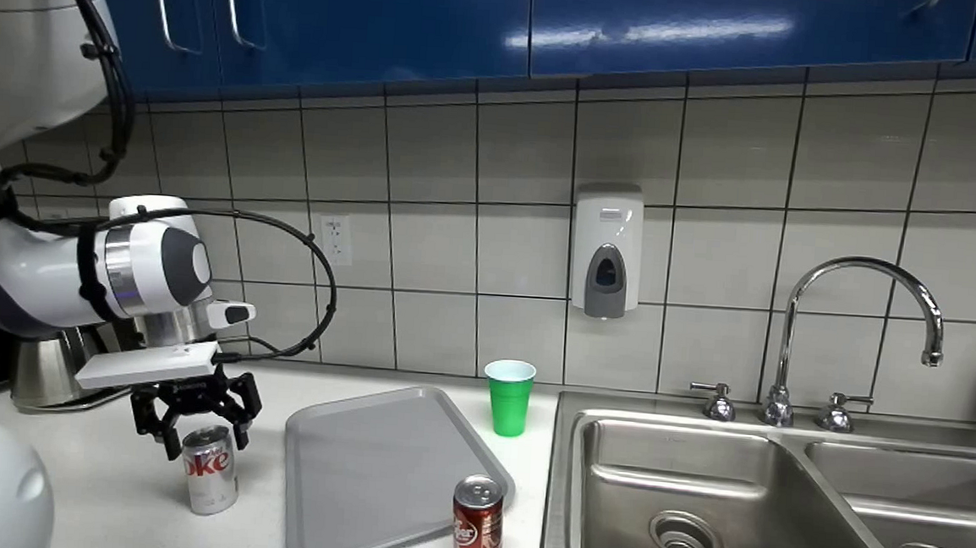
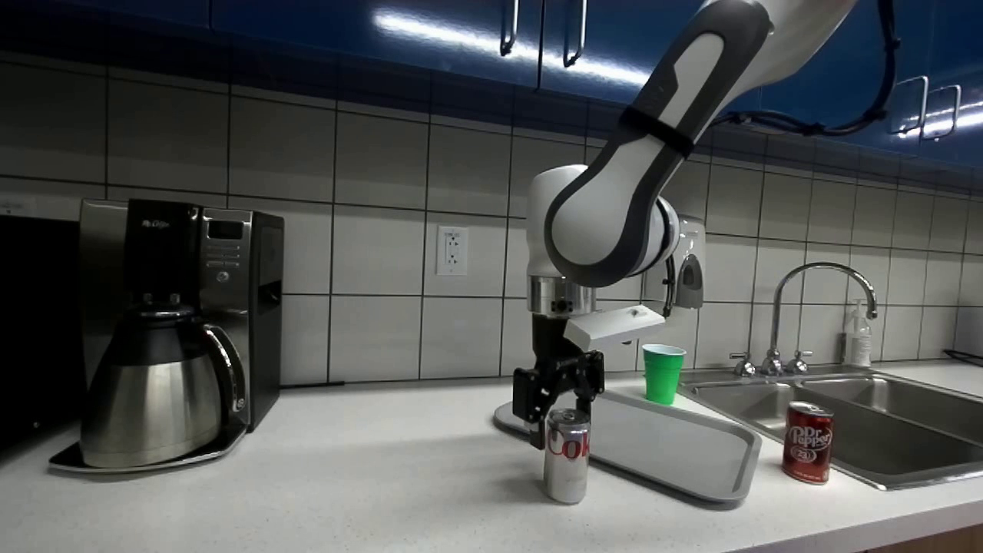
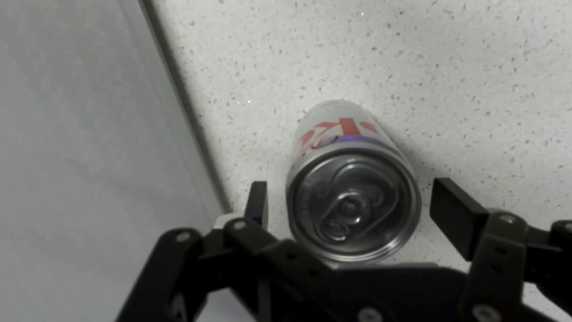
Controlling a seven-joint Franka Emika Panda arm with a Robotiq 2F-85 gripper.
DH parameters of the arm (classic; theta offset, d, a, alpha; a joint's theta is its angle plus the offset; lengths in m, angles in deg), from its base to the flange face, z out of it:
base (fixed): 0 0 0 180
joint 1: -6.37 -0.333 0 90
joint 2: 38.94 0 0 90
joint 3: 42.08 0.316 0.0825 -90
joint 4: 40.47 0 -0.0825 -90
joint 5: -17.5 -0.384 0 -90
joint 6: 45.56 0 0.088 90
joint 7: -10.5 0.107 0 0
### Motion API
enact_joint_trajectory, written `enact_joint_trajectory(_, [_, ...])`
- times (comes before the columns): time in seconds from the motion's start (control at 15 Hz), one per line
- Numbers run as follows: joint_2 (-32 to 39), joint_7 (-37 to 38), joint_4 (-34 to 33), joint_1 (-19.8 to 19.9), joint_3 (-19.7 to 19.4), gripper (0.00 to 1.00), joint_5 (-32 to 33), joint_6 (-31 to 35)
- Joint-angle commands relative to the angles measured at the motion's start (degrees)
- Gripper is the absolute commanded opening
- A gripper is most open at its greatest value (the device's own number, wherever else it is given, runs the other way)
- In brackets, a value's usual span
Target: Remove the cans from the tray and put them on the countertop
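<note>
The silver can (image 3: 351,183), between the spread fingers (image 3: 460,219) of the tool (image 3: 352,208), is probably slippery and might dent, so squeeze its sides gently.

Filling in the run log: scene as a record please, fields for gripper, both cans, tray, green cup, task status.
gripper: open, around the Coke can, gap each side in wrist view
Coke can: upright on countertop, beside tray
Dr Pepper can: upright on countertop, beside tray
tray: flat on countertop, neither can on it
green cup: upright, between tray and sink
task status: both cans on countertop; looks done
</note>
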Motion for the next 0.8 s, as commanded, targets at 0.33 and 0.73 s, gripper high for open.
enact_joint_trajectory(0.33, [-6.8,-0.6,-0.3,0.2,0.6,1.0,-2.5,-2.5])
enact_joint_trajectory(0.73, [-12.8,-0.7,-0.1,1.0,0.5,1.0,-3.0,-3.1])
